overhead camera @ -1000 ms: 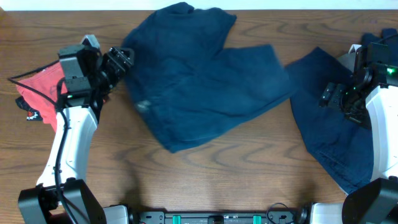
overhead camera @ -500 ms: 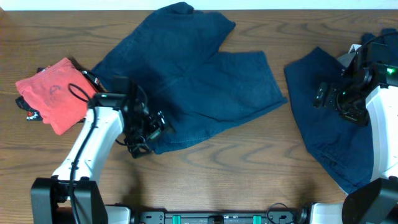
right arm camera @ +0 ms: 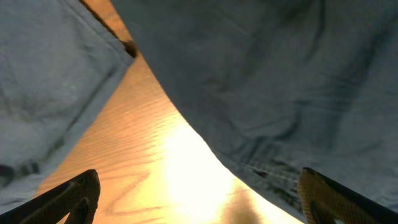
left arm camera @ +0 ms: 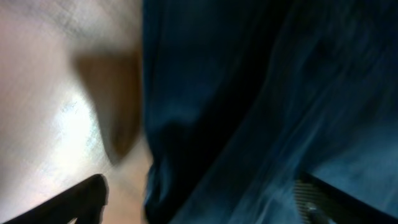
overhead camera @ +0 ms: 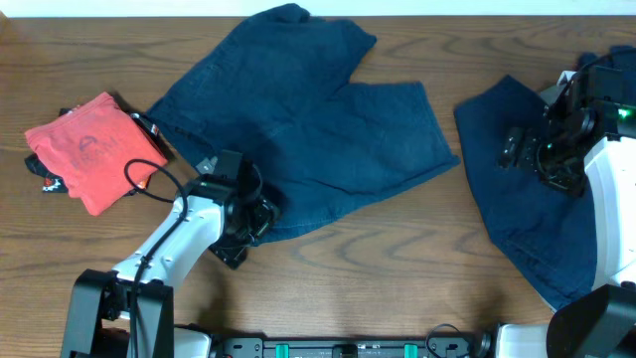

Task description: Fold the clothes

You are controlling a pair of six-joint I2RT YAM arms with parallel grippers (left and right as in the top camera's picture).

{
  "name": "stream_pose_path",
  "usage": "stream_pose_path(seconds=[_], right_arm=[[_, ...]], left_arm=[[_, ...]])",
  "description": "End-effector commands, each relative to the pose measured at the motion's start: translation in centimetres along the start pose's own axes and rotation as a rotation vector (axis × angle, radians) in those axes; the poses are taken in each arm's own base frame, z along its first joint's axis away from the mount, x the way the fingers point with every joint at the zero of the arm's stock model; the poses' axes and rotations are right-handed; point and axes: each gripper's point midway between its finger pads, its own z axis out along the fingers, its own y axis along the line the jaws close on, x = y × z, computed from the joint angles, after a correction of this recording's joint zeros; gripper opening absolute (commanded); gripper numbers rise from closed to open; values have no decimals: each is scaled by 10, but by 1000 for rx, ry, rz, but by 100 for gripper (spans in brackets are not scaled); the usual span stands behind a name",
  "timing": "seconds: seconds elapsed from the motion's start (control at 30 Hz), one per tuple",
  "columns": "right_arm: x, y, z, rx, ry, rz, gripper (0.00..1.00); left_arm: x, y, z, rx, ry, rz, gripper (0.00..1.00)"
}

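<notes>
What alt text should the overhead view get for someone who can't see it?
Navy blue shorts lie spread across the middle of a wooden table, with the left gripper at their lower left edge. A red top sits at the far left, and the right gripper is over a second navy garment on the right.

Your left arm (overhead camera: 164,244) is slanting from its near-left base toward the middle, your left gripper (overhead camera: 256,214) pointing down, jaws standing wide apart. Your right arm (overhead camera: 608,199) is standing along the right edge, your right gripper (overhead camera: 517,149) pointing down, jaws likewise spread wide.
</notes>
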Motion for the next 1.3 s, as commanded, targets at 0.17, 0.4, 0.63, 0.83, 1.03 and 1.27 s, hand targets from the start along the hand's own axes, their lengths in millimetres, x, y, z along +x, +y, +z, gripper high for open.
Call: stream_pose_path(seconds=[0.17, 0.4, 0.63, 0.83, 1.03, 1.27], right_arm=[[18, 34, 18, -146, 67, -51, 99], [61, 86, 63, -342, 155, -112, 99], [106, 97, 110, -321, 231, 35, 92], [120, 84, 134, -244, 227, 161, 84], [126, 72, 141, -184, 223, 212, 81], [121, 64, 143, -137, 194, 241, 75]], left_arm=[[-13, 0, 6, 16, -76, -113, 24], [4, 23, 6, -79, 1, -28, 15], [17, 50, 2, -187, 57, 61, 15], [19, 54, 1, -203, 66, 79, 15], [18, 53, 1, -200, 64, 95, 15], [18, 53, 1, -199, 66, 106, 14]])
